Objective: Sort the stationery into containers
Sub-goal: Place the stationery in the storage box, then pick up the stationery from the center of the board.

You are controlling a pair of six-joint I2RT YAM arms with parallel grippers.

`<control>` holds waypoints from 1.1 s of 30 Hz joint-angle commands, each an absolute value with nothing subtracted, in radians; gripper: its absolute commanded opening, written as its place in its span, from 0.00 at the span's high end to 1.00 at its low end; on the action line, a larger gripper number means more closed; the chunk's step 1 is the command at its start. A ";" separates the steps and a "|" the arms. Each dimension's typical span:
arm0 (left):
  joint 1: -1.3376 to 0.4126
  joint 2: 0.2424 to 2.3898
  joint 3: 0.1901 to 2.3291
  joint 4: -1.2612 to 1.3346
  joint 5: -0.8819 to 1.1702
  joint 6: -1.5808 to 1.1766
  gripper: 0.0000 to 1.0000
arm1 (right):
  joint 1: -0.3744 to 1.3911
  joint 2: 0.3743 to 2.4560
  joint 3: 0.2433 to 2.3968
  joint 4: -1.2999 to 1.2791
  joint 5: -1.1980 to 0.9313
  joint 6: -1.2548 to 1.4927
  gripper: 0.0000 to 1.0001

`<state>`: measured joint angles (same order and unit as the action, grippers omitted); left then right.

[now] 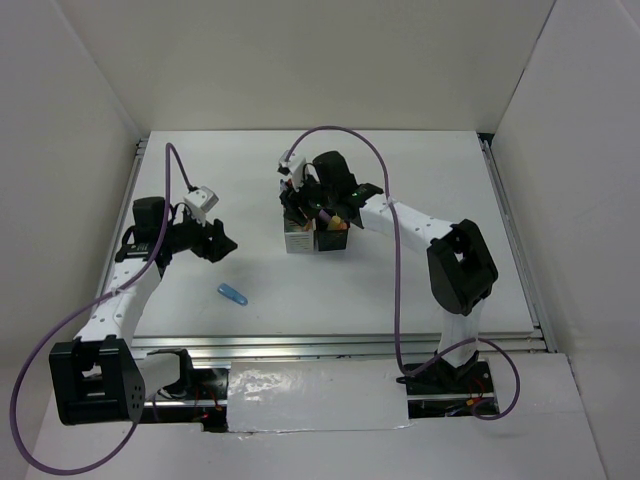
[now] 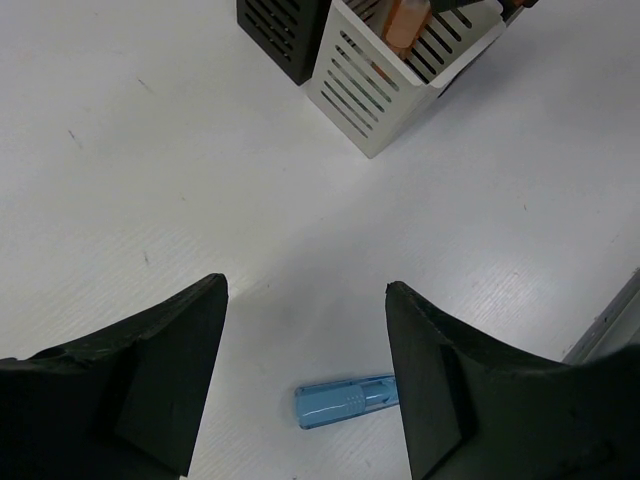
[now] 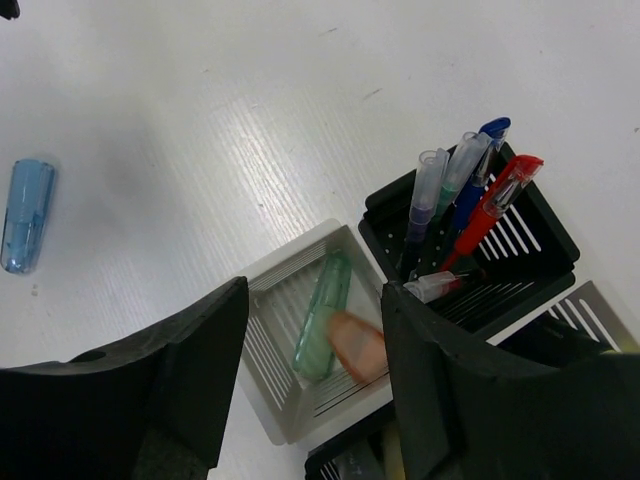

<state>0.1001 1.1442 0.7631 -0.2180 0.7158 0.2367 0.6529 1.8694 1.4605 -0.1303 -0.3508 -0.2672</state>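
The left gripper (image 1: 225,246) hovers over the left part of the white table (image 1: 400,290) in the top view, with its jaws apart and nothing between them. A pale blue marker (image 1: 232,294) lies flat on the table near it, toward the front edge. The right gripper (image 1: 312,208) hangs directly above the block of pen cups (image 1: 298,240) at the centre of the table. From this height its jaws are hard to make out.

The left wrist view shows two black fingers spread wide with only bare table between them. The blue marker lies below them, one end hidden behind a finger. Farther off stands a white slotted cup (image 2: 370,95) with an orange marker (image 2: 405,25) in it. A black slotted cup (image 2: 280,35) touches its side.

In the right wrist view the fingers stand apart, and the camera looks down into the cups. The white cup between them holds a green marker (image 3: 322,315) leaning inside it. The orange marker is beside the green one, blurred and close to one finger, and whether it touches that finger cannot be told. The adjoining black cup with pens (image 3: 520,250) holds a red pen (image 3: 497,203), a blue pen (image 3: 478,165) and clear-capped ones, most of them upright. The blue marker lies well apart at the left edge.
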 commanded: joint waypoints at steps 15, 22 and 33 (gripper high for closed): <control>-0.047 1.357 0.916 -0.907 0.743 1.304 0.27 | 0.555 1.663 1.537 -0.167 -0.354 -0.153 0.35; -0.169 1.437 0.940 -0.931 0.576 1.423 0.21 | 0.414 1.545 1.414 -0.233 -0.345 -0.173 0.34; -0.333 1.525 0.934 -0.879 0.332 1.454 0.31 | 0.284 1.436 1.276 -0.241 -0.321 -0.212 0.34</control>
